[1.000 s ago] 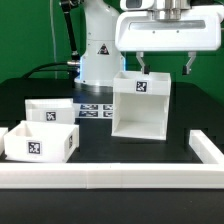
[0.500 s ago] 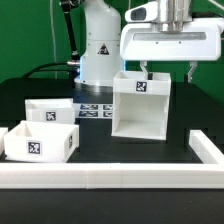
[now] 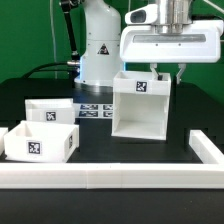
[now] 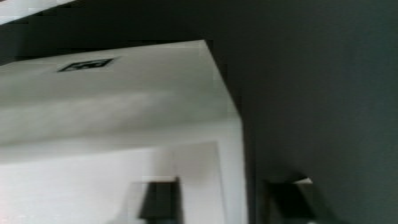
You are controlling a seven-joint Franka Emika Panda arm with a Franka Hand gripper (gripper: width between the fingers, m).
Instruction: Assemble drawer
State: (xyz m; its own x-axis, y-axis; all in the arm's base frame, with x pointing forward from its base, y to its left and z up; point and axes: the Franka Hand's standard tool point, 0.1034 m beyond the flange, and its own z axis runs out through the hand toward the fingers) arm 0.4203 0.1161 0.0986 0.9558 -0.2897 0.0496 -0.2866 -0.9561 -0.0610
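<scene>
The white cube-like housing [image 3: 140, 105] stands open-fronted mid-table with a tag on its upper front band. It fills most of the wrist view's left half. Two shallow white trays sit at the exterior view's left, one behind [image 3: 48, 109] and one in front [image 3: 40, 142]. My gripper [image 3: 166, 72] hangs just above the housing's wall on the exterior view's right. In the wrist view the gripper [image 4: 224, 200] is open. One finger [image 4: 160, 200] is over the housing's inside and the other finger [image 4: 288, 198] is outside the wall. Neither touches the wall.
Long low white border bars run along the front [image 3: 110, 178] and the exterior view's right [image 3: 205, 150]. The marker board [image 3: 95, 108] lies behind the trays. The robot base [image 3: 100, 50] stands at the back.
My gripper has come down toward the housing's top edge. Its fingers have drawn closer together around the wall. The housing and trays have not moved.
</scene>
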